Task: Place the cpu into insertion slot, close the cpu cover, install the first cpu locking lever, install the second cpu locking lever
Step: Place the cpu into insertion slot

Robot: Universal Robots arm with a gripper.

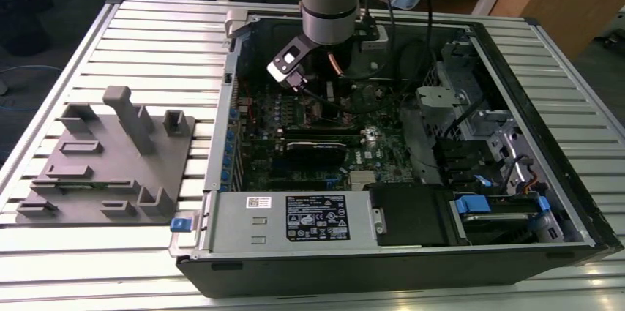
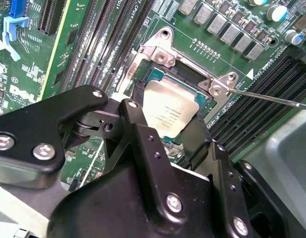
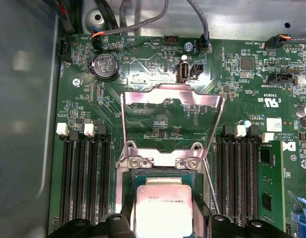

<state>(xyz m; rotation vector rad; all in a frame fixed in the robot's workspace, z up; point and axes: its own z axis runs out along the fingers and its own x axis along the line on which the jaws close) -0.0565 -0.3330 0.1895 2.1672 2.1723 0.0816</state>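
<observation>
The cpu (image 2: 170,110), a square chip with a dull silvery top, lies level in the insertion slot (image 2: 154,75) on the green board. My gripper (image 2: 168,118) is low inside the case, with a black finger (image 2: 135,111) tight against each side of the chip. In the first wrist view the cpu (image 3: 163,210) sits between the same fingers (image 3: 126,210) of the gripper (image 3: 163,215). The cpu cover (image 3: 173,94), a silvery window frame, is swung open away from the socket on its hinge. A thin locking lever (image 2: 272,97) sticks out unlatched beside the socket. In the exterior view the gripper (image 1: 315,97) hangs over the board.
Long black memory slots (image 3: 83,178) run along both sides of the socket. The open computer case (image 1: 508,128) holds cables and a drive cage. A labelled power supply (image 1: 293,219) sits at its near end. A grey fixture plate (image 1: 107,157) lies at the exterior view's left.
</observation>
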